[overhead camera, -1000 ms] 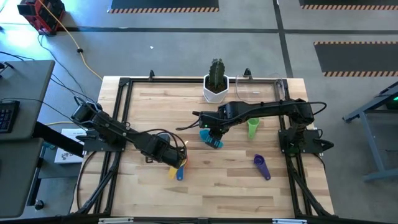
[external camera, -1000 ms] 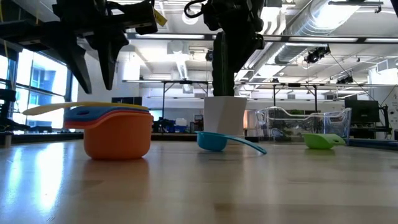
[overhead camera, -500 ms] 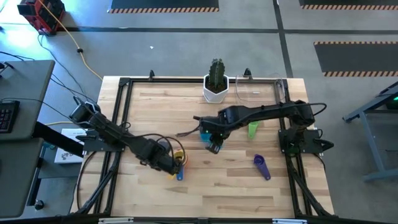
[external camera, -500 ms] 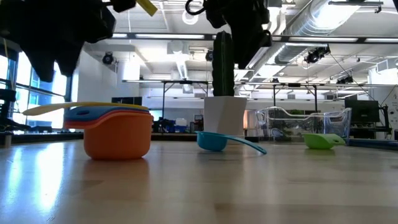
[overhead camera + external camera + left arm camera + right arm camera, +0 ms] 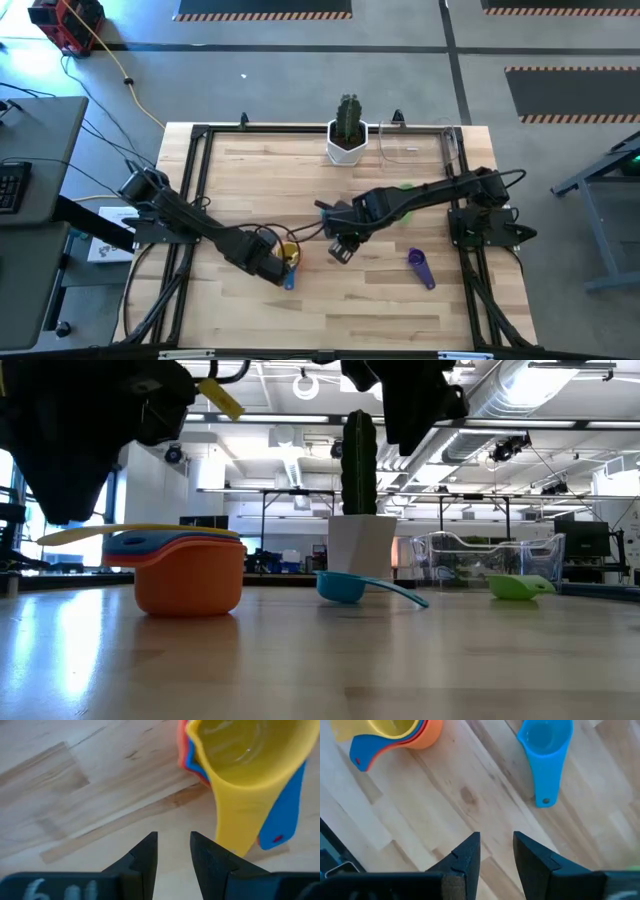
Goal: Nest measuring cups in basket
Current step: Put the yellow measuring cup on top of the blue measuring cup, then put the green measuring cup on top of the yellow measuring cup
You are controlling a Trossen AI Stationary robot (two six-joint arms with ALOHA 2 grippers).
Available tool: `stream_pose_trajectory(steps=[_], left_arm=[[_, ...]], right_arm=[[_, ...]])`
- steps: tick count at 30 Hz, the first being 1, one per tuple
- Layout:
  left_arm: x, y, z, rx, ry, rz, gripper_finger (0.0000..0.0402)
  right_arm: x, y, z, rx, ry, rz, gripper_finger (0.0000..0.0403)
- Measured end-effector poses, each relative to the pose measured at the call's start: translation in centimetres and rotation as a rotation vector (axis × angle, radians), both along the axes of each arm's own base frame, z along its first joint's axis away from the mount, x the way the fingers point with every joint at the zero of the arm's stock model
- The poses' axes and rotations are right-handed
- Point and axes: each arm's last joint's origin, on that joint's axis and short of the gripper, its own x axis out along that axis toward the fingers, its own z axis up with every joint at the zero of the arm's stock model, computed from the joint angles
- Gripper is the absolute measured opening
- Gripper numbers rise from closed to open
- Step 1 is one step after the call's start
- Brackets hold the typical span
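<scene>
- So far, four cups appear to be nesting in one stack (image 5: 188,565) on the table: the orange cup (image 5: 190,582) at the bottom, then red and blue, with the yellow cup (image 5: 240,765) sitting on top.
- Three cups are lying loose: the teal cup (image 5: 343,587) in front of the cactus pot (image 5: 361,545), the green cup (image 5: 518,587) near the basket, and the purple cup (image 5: 420,266) well apart, toward the right arm's side.
- Meanwhile the basket (image 5: 487,560) is standing at the far edge beside the pot, and no cup appears to be sitting in it yet.
- Right now the left gripper (image 5: 172,851) is hovering just beside the stack's handles, fingers a little apart and gripping nothing.
- Likewise the right gripper (image 5: 496,851) is hanging over bare wood between the stack and the teal cup, fingers parted slightly and empty.
- By my reckoning the task is sitting around halfway: three cups are waiting to join the stack, and the whole set is waiting to go into the basket.
</scene>
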Motion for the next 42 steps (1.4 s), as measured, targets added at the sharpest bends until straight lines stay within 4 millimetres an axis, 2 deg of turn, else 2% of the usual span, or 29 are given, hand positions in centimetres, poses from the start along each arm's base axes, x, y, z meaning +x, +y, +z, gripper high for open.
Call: stream_pose_trajectory(steps=[14,33,42], left_arm=[[1.8,-0.7,-2.6,-0.048,0.001,-0.102,0.0104],[2.8,-1.1,-2.5,-0.050,-0.121,-0.202,0.0104],[2.8,-1.1,-2.3,-0.075,-0.122,-0.243,0.0104]], right_arm=[[-0.4,2.0,0.0,0.047,0.003,-0.116,0.0108],[-1.4,5.6,0.0,0.095,-0.001,-0.221,0.0108],[-1.6,6.3,0.1,0.107,-0.009,-0.254,0.0108]])
